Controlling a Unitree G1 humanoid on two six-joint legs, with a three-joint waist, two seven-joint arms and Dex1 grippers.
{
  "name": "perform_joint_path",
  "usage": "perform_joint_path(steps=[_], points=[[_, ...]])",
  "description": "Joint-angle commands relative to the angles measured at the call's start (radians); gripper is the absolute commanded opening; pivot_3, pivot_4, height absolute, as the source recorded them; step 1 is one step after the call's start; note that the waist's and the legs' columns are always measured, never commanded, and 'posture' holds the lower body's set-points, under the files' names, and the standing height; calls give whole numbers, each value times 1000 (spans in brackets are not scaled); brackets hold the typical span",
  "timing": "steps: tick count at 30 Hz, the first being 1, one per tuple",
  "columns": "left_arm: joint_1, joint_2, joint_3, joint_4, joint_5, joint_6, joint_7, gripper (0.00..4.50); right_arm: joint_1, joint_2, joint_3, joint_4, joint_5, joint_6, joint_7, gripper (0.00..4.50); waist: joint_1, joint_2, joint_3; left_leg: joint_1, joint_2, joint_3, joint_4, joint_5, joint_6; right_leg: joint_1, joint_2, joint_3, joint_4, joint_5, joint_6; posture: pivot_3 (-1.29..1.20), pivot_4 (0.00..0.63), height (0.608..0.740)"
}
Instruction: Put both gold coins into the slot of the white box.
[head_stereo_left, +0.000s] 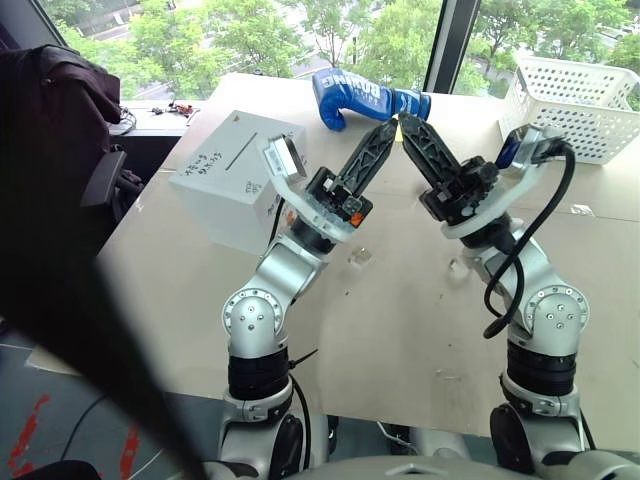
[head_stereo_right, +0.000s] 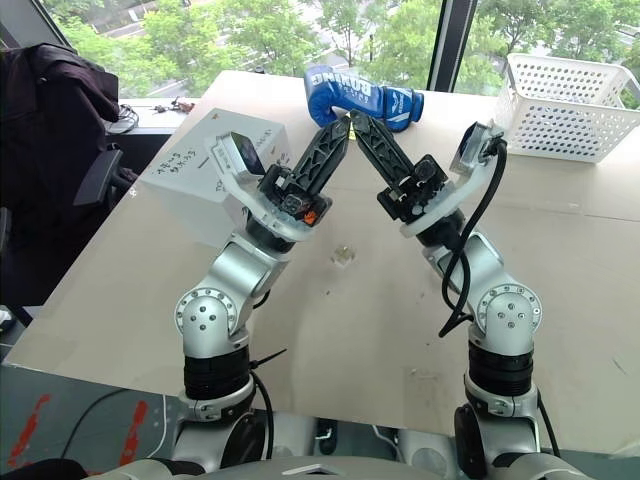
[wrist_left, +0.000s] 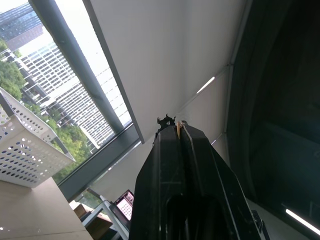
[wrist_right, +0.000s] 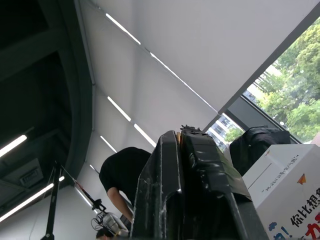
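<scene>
The left gripper (head_stereo_left: 389, 127) was found pressed together, with a thin gold edge, judged to be a gold coin (wrist_left: 178, 128), pinched at its tips. The right gripper (head_stereo_left: 404, 120) was raised tip to tip against it; its fingers were shut together.

A small clear item was noted on the table (head_stereo_left: 400, 330) well below the two tips; whether it was the second coin could not be told. The white box (head_stereo_left: 225, 195) was recorded just outboard of the left claw's wrist and lower, with the slot (head_stereo_left: 240, 152) on its upper face.

The step was judged to be a hand-over. A firm pinch should be confirmed before the claws are drawn apart, and the coin's edge lined up with the slit.

A blue boxing glove (head_stereo_left: 350, 95) lay just beyond the tips, and a white basket (head_stereo_left: 580, 110) well outboard of the right claw. Open room was noted above the box; its near corner stood close to the left forearm.
</scene>
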Motion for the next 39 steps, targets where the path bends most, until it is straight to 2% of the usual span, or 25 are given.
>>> perform_joint_path(steps=[1,5,10,14,17,20,25,27,31,35,39], points=[[-1,-1,-21,-20,-1,0,-6,0,-25,-3,7,-56,-23,-22,12,1821,0,0,0,0,0,0,0,0,0,0,0,0,0,0,0,0,150,704],[-3,-3,-14,-14,-7,-4,11,0,-26,-16,-23,-42,-22,-36,-1,3713,1,0,0,-2,0,0,0,0,1,-1,0,-1,-1,0,0,0,150,704],[-34,20,7,-37,6,-17,40,0,-9,-87,-58,-11,-48,-29,28,3713,2,0,0,-7,0,-2,1,-1,1,-3,0,-2,-4,1,0,0,150,704],[-104,108,34,-89,74,-32,57,0,-7,-198,-48,41,-228,-36,128,3713,1,0,0,-9,-1,-1,1,-1,2,-6,0,-2,-4,1,1,0,150,704],[-170,191,64,-119,141,-45,113,0,-19,-285,-15,63,-360,-49,254,3713,1,0,1,-9,-1,-1,0,-1,2,-6,1,-1,-4,2,2,0,150,704],[-236,319,100,-150,210,-15,174,0,-51,-359,13,88,-473,-72,379,3713,-1,1,3,-9,0,0,0,-1,2,-7,2,-1,-4,3,4,0,150,704],[-277,534,211,-186,208,75,346,0,-131,-456,72,130,-653,-144,580,3713,-2,1,7,-9,2,0,-1,-1,2,-8,4,0,-4,3,5,0,150,704],[-257,608,239,-206,198,113,368,0,-151,-465,79,143,-680,-154,628,3713,0,-1,8,-9,2,0,-1,-1,2,-8,4,0,-5,2,5,0,150,704],[-163,839,280,-242,226,257,375,0,-201,-445,87,166,-685,-156,719,3713,-1,-3,12,-9,2,0,-2,1,-3,-8,3,0,-5,2,6,0,150,704],[-141,915,264,-245,250,324,412,0,-218,-426,97,188,-718,-164,767,3713,9,-5,13,-11,0,-1,-2,1,-3,-8,-1,-3,-6,2,6,0,150,704],[-138,947,230,-214,312,391,441,0,-237,-411,111,216,-753,-176,800,3713,4,-5,13,-10,-1,0,-1,1,-3,-8,-3,-3,-6,2,6,0,150,704]])
